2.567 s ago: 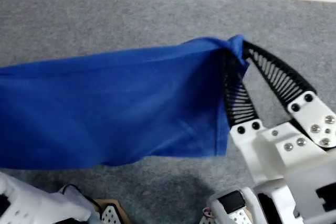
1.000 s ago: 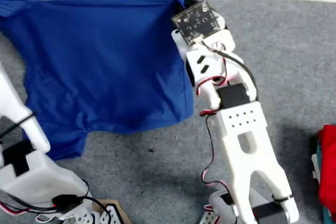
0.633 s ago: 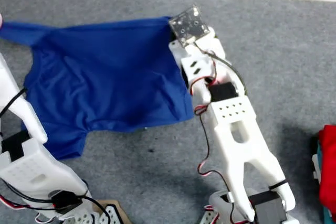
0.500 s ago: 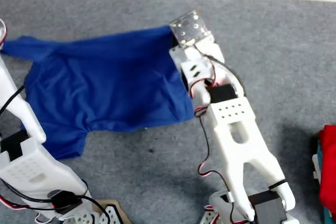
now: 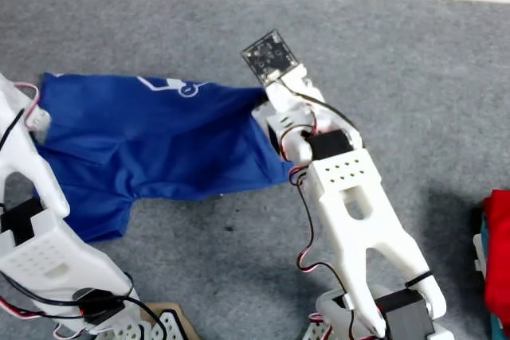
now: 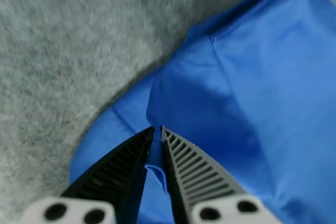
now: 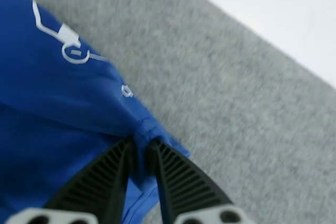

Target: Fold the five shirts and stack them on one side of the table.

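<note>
A blue shirt [image 5: 151, 145] lies partly folded on the grey table, its far edge turned toward the front so a white print [image 5: 167, 84] shows. My left gripper [image 6: 156, 129] is shut on the blue shirt [image 6: 252, 87] at its left end, near the table's left edge. My right gripper [image 7: 140, 148] is shut on the shirt [image 7: 47, 93] at its right far corner, under the right arm's wrist [image 5: 275, 65]. A red shirt [image 5: 498, 252] lies at the right edge of the table.
The grey table [image 5: 414, 61] stretches bare to the right of the arms and along the far side. The two arm bases [image 5: 374, 308] stand at the front. A brown corner [image 5: 171, 318] lies at the front edge.
Both grippers have come down and toward the front with the shirt's far edge, folding it over the lower part; the white print now faces up.
</note>
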Controlling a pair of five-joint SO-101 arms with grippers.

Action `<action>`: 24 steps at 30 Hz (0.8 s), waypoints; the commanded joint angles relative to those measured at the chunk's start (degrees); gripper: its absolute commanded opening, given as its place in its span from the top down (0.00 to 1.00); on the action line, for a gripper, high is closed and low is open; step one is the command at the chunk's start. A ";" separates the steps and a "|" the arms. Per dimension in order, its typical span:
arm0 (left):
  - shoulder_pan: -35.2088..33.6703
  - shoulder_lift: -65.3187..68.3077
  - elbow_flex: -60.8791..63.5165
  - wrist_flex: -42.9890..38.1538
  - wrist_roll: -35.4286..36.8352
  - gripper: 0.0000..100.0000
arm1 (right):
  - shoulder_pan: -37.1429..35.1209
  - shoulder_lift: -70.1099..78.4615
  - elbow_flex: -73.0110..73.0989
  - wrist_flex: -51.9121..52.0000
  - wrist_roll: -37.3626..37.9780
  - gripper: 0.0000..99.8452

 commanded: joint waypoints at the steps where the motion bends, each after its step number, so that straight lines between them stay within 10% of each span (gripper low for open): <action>1: -1.71 -1.45 2.59 0.44 -2.64 0.99 | -0.75 -0.75 1.10 0.66 -0.62 0.99; 24: -5.41 -34.42 42.33 -8.35 -10.46 0.99 | -5.41 -23.60 16.57 10.15 -0.62 0.99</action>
